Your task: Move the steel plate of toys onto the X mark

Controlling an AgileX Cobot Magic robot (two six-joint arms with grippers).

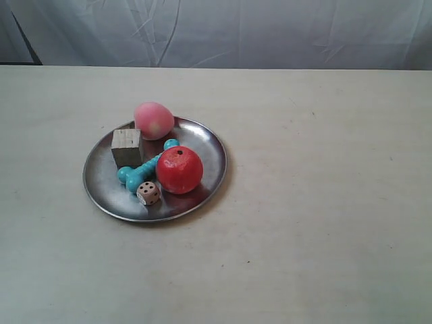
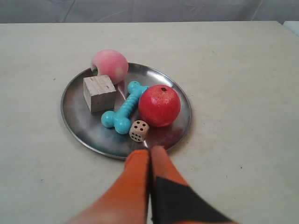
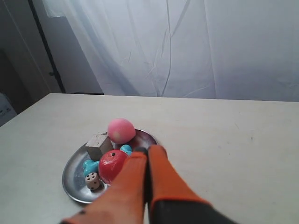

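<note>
The steel plate (image 1: 202,138) lies on the table left of centre in the exterior view. On it are the pink peach ball (image 1: 154,120), the red apple (image 1: 179,169), the teal bone (image 1: 140,170), the pale wooden cube (image 1: 126,146) and the small beige die (image 1: 148,192). Neither gripper shows in the exterior view. My left gripper (image 2: 150,150) is shut and empty, its tips overlapping the plate's near rim (image 2: 107,151) in the left wrist view. My right gripper (image 3: 149,150) is shut and empty in front of the plate (image 3: 72,175). A tiny dark mark (image 1: 314,113) is too small to tell as the X mark.
The pale table top (image 1: 324,223) stretches wide around the plate on every side. A white curtain (image 1: 223,30) hangs behind the table's far edge. A dark post (image 3: 44,46) stands beyond the table's corner in the right wrist view.
</note>
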